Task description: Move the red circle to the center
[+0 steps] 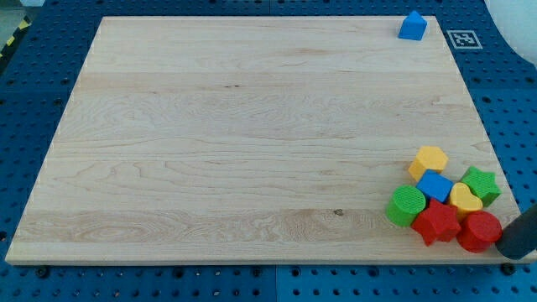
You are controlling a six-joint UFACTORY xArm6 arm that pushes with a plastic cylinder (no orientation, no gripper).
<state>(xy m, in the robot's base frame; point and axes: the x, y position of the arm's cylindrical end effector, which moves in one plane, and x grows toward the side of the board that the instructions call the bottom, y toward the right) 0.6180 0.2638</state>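
At bottom right, seven blocks cluster; my tip [508, 248] touches the red circle [479, 231].

The rod [522, 236], beside the red circle [479, 231], is cut off by the view's right edge; my tip's end can be made out.

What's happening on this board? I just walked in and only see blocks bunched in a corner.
An arm's rod is working to push the red circle to the centre. My tip sits just right of that circle, at the board's bottom-right corner, where it is packed beside the red star and yellow heart. It remains far from centre.
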